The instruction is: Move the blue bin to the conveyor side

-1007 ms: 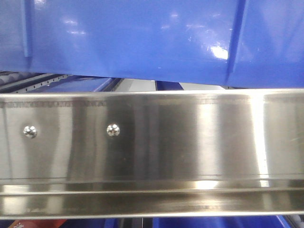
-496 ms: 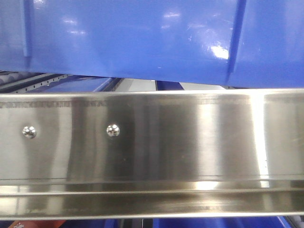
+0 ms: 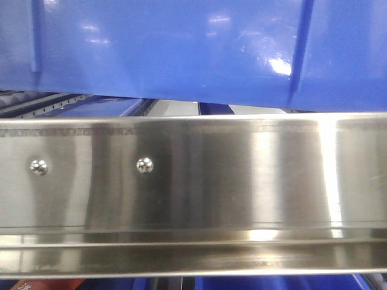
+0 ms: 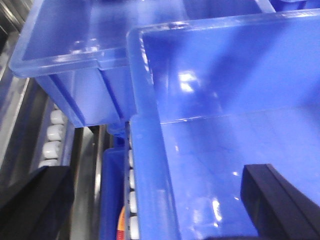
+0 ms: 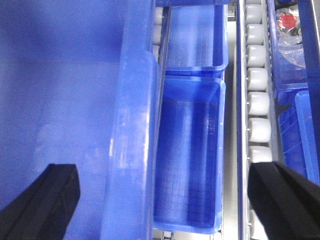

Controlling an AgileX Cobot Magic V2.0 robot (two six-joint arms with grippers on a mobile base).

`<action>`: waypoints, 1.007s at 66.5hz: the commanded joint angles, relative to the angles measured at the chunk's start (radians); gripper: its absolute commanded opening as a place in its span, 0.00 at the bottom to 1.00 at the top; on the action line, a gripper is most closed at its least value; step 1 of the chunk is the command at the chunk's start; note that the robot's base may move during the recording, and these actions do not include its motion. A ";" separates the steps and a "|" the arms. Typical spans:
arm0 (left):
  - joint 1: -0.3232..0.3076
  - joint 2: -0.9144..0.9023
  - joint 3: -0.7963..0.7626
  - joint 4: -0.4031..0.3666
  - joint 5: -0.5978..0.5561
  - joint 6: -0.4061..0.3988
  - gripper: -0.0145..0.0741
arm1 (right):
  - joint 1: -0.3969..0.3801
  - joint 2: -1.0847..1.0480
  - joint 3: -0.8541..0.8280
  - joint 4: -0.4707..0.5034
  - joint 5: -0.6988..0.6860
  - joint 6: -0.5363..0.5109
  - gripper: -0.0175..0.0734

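The blue bin fills the top of the front view, its glossy ribbed wall standing just behind the steel rail. In the left wrist view, the bin's thick left rim runs between the two black fingers of my left gripper, which is open and astride that wall, one finger inside the bin. My right gripper is open too, astride the bin's right rim, with one finger over the bin's floor. The conveyor side is in view in both wrist pictures.
A shiny riveted steel rail crosses the front view. Another blue bin sits just behind. White rollers run alongside. Lower blue crates lie under the right rim; one crate holds red things.
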 commanded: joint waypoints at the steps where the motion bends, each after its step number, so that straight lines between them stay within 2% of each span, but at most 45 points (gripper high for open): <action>1: -0.001 -0.009 -0.008 -0.015 -0.009 -0.010 0.82 | -0.005 -0.001 -0.008 -0.002 -0.011 -0.013 0.82; 37: 0.007 -0.026 0.072 -0.003 -0.009 -0.010 0.82 | -0.005 0.000 -0.008 -0.002 -0.011 -0.015 0.82; 46: 0.055 -0.024 0.072 -0.030 -0.009 -0.010 0.82 | -0.005 0.015 -0.005 -0.002 -0.017 -0.015 0.82; 53: 0.107 -0.022 0.072 -0.083 -0.009 -0.010 0.82 | 0.003 0.038 -0.005 0.008 -0.017 -0.015 0.82; 67: 0.097 -0.018 0.072 -0.111 -0.009 0.005 0.82 | 0.065 0.070 -0.005 0.020 -0.024 -0.021 0.82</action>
